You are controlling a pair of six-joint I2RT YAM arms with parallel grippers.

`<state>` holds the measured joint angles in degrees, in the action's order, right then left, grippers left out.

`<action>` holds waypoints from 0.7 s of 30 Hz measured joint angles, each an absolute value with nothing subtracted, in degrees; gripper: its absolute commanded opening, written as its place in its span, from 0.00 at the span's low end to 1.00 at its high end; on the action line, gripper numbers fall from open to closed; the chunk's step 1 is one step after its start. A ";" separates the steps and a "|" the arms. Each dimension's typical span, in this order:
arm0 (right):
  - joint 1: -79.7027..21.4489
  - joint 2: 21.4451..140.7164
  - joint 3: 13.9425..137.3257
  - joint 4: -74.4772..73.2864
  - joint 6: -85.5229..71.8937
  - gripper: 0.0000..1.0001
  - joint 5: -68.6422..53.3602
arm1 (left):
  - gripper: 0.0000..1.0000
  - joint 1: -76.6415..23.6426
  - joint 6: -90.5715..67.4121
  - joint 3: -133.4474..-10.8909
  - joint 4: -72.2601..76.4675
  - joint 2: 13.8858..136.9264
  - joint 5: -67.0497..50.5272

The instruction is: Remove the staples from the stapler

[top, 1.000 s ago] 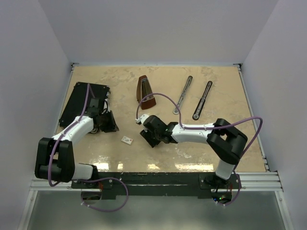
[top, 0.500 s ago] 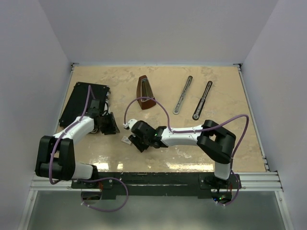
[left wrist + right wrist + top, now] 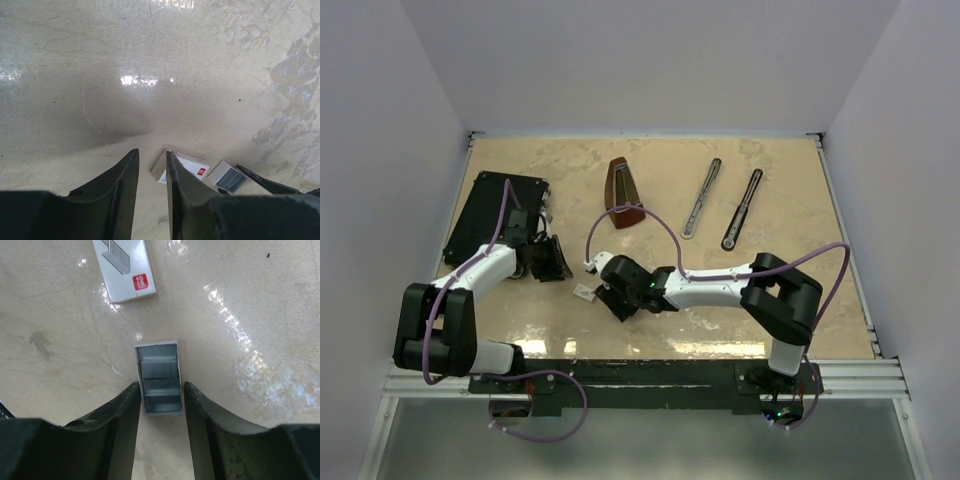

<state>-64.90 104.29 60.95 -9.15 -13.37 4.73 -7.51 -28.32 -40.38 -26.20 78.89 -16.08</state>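
Note:
The stapler lies in two long thin dark parts at the back right, one bar (image 3: pixel 701 198) and the other (image 3: pixel 741 209), far from both grippers. Silvery-grey staples (image 3: pixel 159 382) lie in strips in a small open white tray, also in the left wrist view (image 3: pixel 230 178). My right gripper (image 3: pixel 160 390) is open, its jaws on either side of the tray's near end, not closed on it; in the top view (image 3: pixel 604 293) it sits left of centre. My left gripper (image 3: pixel 151 157) is narrowly open and empty, low over the table (image 3: pixel 558 268), short of the box sleeve.
A white staple-box sleeve (image 3: pixel 125 267) with a red mark lies just beyond the tray (image 3: pixel 186 165). The brown metronome (image 3: pixel 623 192) stands at the back centre. A flat black case (image 3: pixel 492 215) lies at the left, behind the left arm.
My right gripper has swung left from the table's middle to the white box and tray, and is still moving. The left arm has barely moved.

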 measured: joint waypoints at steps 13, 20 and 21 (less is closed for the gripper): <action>-65.23 102.87 58.98 -8.47 -14.13 0.33 5.02 | 0.36 -7.51 -28.49 -40.38 -27.35 78.81 -15.57; -65.54 103.44 59.81 -8.84 -14.48 0.27 4.99 | 0.35 -7.51 -28.93 -40.38 -27.97 77.97 -15.59; -65.71 103.83 60.34 -9.02 -14.50 0.28 5.02 | 0.34 -7.51 -28.93 -40.38 -27.99 77.95 -15.59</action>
